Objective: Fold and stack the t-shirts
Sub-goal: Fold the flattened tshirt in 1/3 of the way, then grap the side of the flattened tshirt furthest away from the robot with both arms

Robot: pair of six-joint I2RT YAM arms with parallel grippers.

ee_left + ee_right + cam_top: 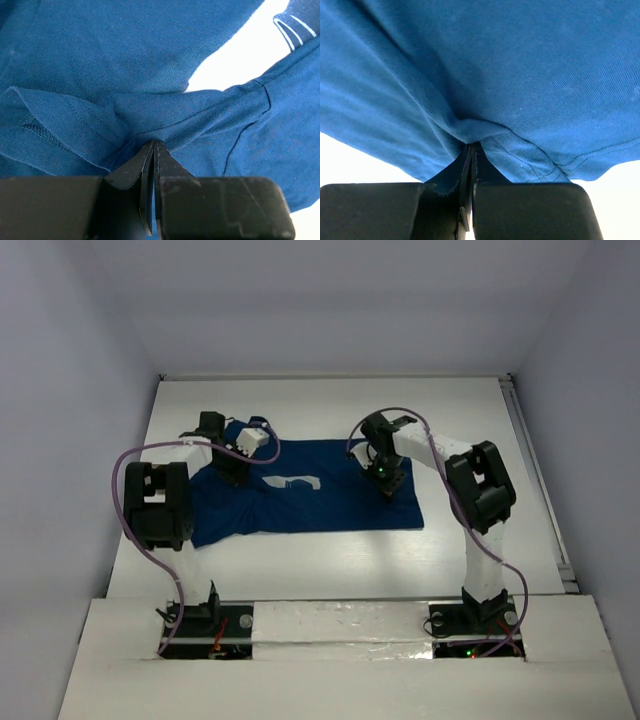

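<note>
A dark navy-blue t-shirt (320, 502) lies spread across the middle of the white table, its small white chest graphic (291, 482) facing up. My left gripper (229, 468) sits at the shirt's left side, shut on a pinch of cloth near the sleeve (154, 142). My right gripper (389, 486) is over the shirt's right part, shut on a fold of fabric by a stitched hem (472, 145). In both wrist views the blue cloth (125, 60) fills most of the picture and bunches right at the closed jaws.
The white table (330, 400) is walled by light panels on the left, back and right. A metal rail (535, 470) runs along the right edge. Purple cables (130, 520) loop from both arms. The arm bases (470, 620) stand at the near edge.
</note>
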